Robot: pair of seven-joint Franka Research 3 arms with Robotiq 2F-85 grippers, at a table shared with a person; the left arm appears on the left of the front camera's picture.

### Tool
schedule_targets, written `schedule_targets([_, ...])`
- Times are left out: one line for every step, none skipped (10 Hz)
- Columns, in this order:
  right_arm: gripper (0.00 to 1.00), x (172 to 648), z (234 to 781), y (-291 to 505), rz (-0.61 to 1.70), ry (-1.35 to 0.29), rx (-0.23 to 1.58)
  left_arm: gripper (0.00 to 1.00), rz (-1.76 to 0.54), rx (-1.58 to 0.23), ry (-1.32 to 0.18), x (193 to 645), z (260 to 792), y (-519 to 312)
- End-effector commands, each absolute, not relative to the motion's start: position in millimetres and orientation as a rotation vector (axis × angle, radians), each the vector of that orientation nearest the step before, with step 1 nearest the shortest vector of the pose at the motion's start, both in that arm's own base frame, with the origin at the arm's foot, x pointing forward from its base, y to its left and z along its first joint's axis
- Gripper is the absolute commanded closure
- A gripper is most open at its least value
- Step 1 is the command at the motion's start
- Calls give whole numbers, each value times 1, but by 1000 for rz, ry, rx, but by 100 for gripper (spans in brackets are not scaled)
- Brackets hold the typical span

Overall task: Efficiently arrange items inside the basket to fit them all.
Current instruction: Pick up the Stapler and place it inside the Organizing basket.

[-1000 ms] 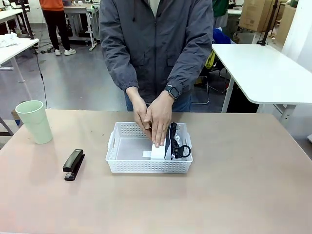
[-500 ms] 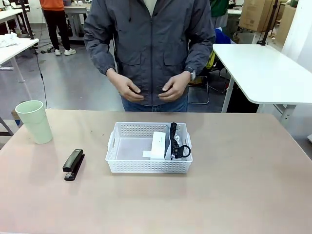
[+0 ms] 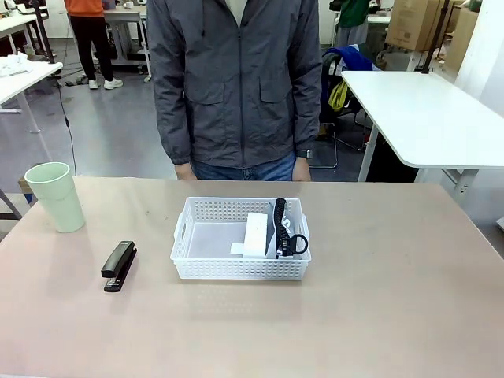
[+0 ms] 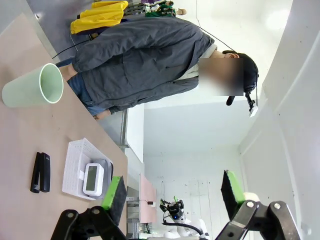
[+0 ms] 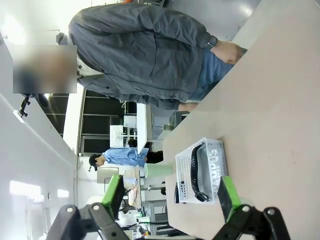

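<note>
The white lattice basket sits mid-table. Inside it, toward its right end, a white flat box lies beside the grey pouch, which stands on edge with its black strap on top. The black stapler lies on the table left of the basket. The pale green cup stands upright at the far left. My left gripper hangs open well above the table, with the cup, stapler and basket far off. My right gripper is open too, far from the basket.
A person in a grey jacket stands at the far edge with arms down at the sides. A white table stands behind on the right. Bare tabletop lies right of and in front of the basket.
The person's hands lifted off the white box in the basket, rose to the waist, then dropped to the sides. The box and pouch stay where they were.
</note>
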State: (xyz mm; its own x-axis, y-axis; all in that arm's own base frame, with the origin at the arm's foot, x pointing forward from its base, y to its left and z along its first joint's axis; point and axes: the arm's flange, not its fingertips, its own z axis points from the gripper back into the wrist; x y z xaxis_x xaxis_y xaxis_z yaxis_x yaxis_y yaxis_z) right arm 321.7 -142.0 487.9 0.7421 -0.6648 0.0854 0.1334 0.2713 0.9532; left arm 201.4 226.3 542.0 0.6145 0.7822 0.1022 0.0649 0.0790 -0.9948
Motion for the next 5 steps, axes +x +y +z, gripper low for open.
schedule_targets([0,323,493,-140,-586,-534,1213,0,610,-1412,-784,200,542,226])
schedule_targets([0,323,493,-140,-586,-534,1213,0,610,-1412,-784,200,542,226])
schedule_targets([0,323,493,-140,-586,-534,1213,0,610,-1412,-784,200,542,226])
schedule_targets([0,323,493,-140,-586,-534,1213,0,610,-1412,-784,200,542,226])
schedule_targets([0,323,493,-140,-586,-534,1213,0,610,-1412,-784,200,542,226])
